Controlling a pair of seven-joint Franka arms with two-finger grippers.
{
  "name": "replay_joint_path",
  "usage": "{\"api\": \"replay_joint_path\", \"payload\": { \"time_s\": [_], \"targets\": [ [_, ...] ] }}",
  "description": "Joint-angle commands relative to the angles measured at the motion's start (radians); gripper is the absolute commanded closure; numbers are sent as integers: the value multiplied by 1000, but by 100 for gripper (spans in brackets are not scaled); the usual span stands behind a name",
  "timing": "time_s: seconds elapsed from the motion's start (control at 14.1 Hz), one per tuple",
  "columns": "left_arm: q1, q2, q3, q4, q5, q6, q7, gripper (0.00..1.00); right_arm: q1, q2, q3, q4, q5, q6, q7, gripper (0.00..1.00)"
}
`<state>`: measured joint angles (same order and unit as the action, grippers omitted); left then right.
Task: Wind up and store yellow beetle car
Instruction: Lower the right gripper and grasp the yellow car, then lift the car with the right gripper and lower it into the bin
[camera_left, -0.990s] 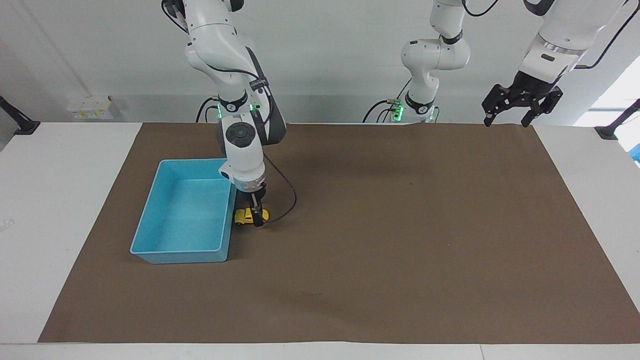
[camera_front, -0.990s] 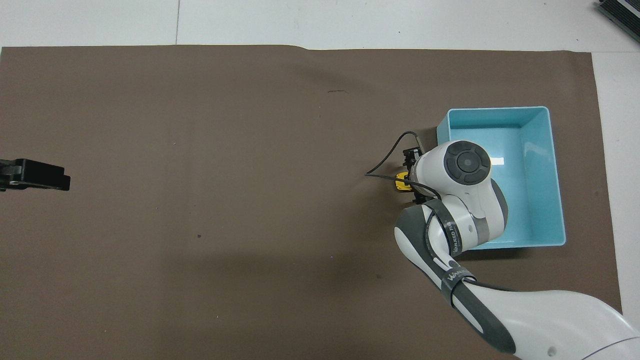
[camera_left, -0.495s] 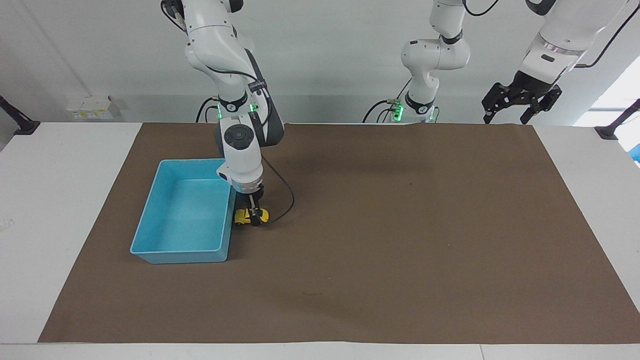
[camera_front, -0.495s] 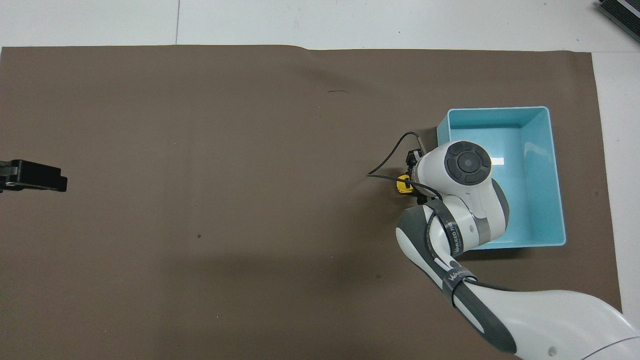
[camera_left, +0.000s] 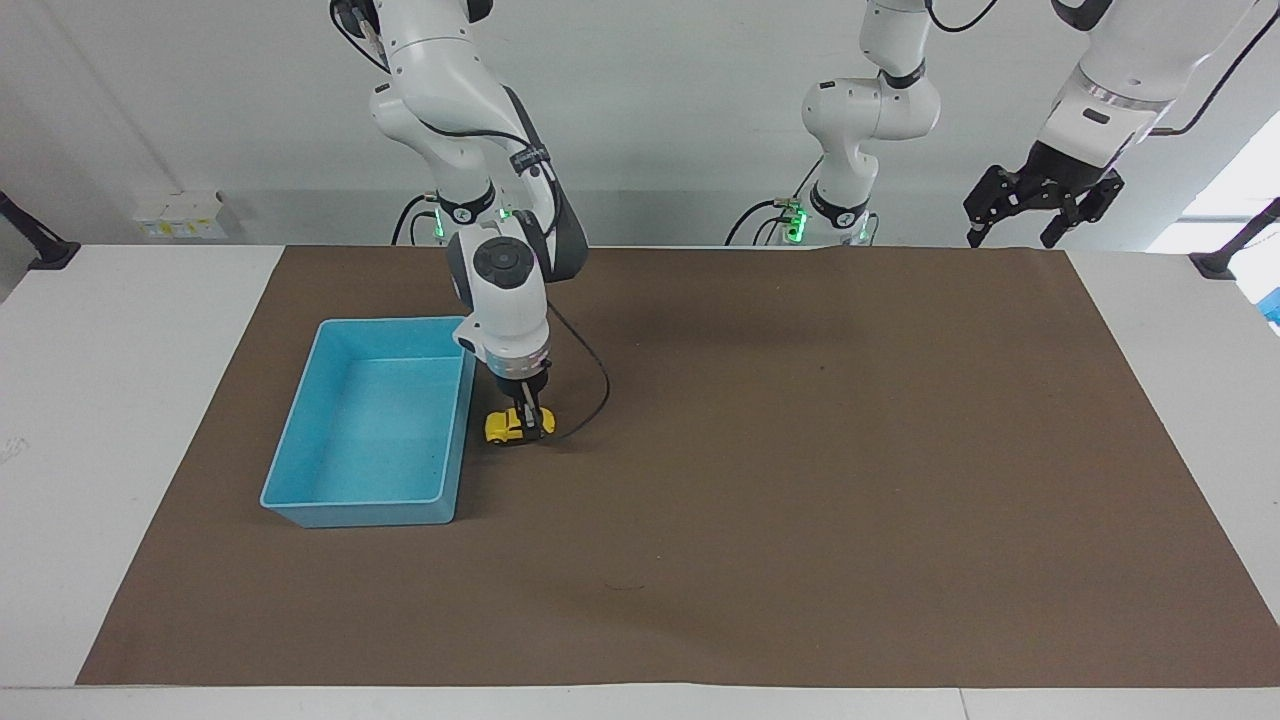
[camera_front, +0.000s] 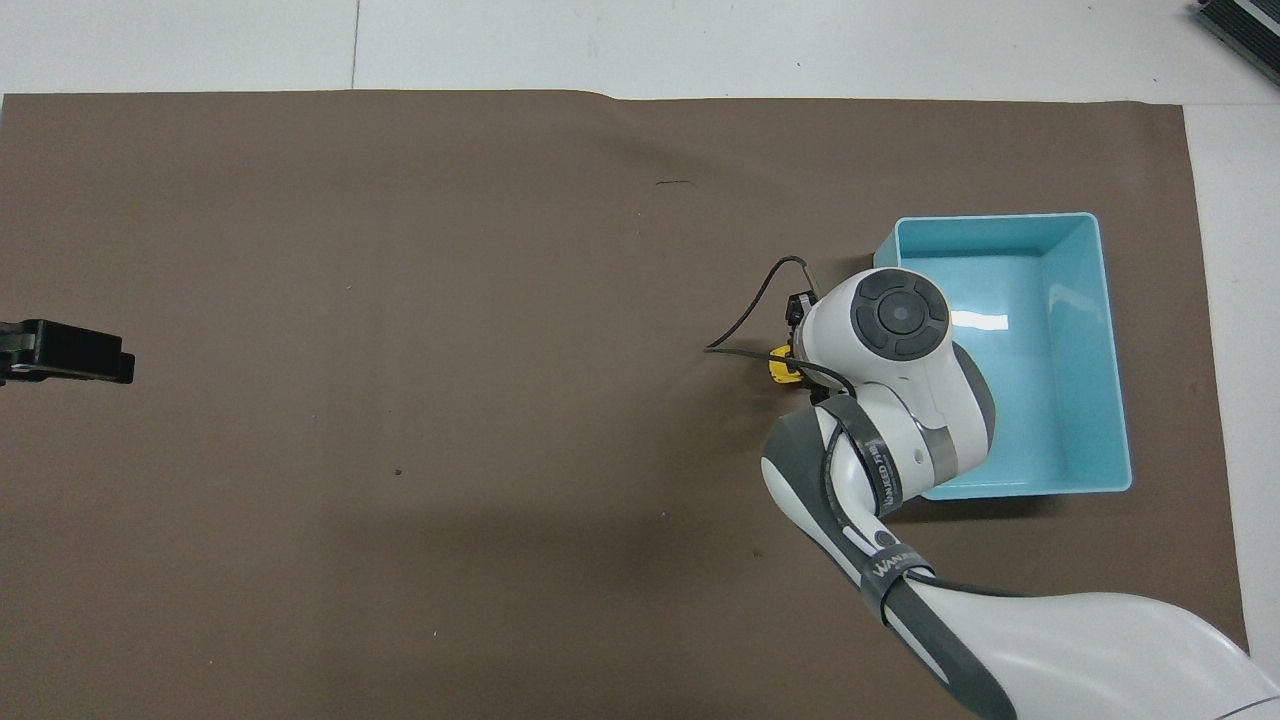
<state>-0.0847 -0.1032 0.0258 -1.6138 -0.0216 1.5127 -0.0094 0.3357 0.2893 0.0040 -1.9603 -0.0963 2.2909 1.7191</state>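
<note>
Facing view first: the right gripper (camera_left: 530, 424) is reaching straight down with its jaws clamped on the little bright yellow beetle-shaped toy car (camera_left: 517, 426), which is sitting on the brown paper mat (camera_left: 800, 480) that covers the surface. The car is just beside the long wall of the open light-blue plastic bin (camera_left: 360, 505), toward the right arm's end of the surface and roughly midway between the robots' edge and the edge away from them. The left gripper (camera_left: 1040, 212) is waiting up in the air over the middle of the mat's side edge, jaws hanging wide open and holding nothing.

Overhead view: the right arm's wrist is hiding nearly everything, so only a sliver of the yellow car (camera_front: 779, 367) is peeking out next to the bin's rim (camera_front: 1000, 217). The left gripper (camera_front: 65, 352) is barely poking in at the mat's side edge.

What I'm worrying about: the car is tiny and rounded, so a pinch this small could be letting it pop out or skid during any pull-back to wind it. The bin wall is right there too, so dragging that way would be bumping it. The black cable (camera_left: 585, 385) looping off the wrist could snag. Loads of open mat toward the middle of the surface, though.
</note>
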Motion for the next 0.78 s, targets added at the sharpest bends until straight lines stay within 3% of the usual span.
{"api": "replay_joint_path", "payload": {
  "time_s": [0.0, 0.71],
  "targets": [
    [8, -12, -1, 2, -4, -20, 5, 0, -6, -36, 19, 32, -25, -63, 5, 100],
    [36, -15, -17, -6, -4, -36, 16, 0, -26, -193, 22, 44, 33, -249, -458, 100]
  ]
}}
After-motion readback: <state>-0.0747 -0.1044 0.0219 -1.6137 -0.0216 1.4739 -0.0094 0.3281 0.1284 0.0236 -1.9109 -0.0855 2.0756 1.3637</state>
